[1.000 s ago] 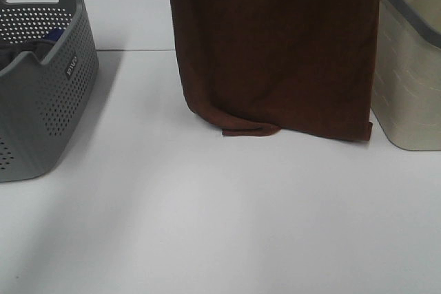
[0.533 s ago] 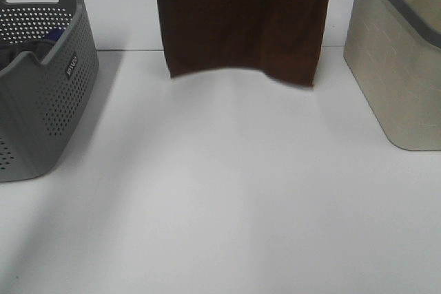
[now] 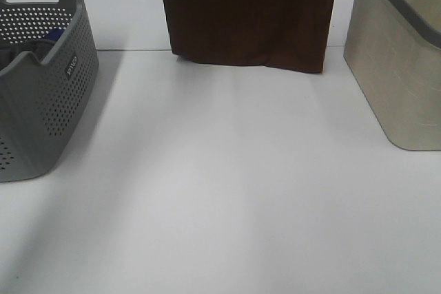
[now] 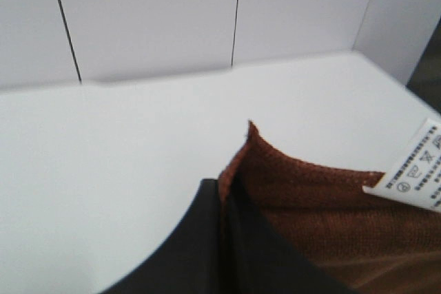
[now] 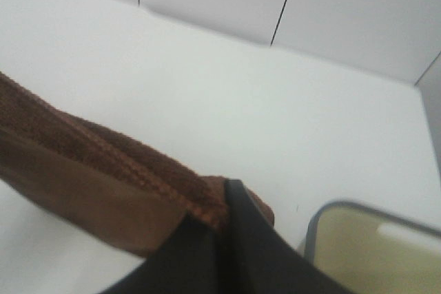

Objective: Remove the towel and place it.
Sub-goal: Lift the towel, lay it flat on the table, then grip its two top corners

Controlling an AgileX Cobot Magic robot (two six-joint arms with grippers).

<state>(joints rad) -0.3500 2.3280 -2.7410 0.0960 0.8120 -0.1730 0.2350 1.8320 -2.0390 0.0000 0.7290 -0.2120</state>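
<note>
Up front is the white surface (image 3: pixel 220 191), with a grey basket (image 3: pixel 48 101) at the frame's left edge and a beige bin (image 3: pixel 393 80) at its right. Behind them, at upper centre, the towel (image 3: pixel 248 12) hangs spread with its hem at or just over the surface, and the left tool (image 4: pixel 222 201) and right tool (image 5: pixel 224 215) each clamp a top corner. This looks like mid-carry, so next both tools should probably move together and then lower the towel flat.

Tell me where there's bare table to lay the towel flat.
The widest bare stretch of table runs from the hanging towel toward the camera, bordered by the grey basket on the left and the beige bin on the right. It is crowded only at those two sides; the far strips beside the towel are narrow.
</note>
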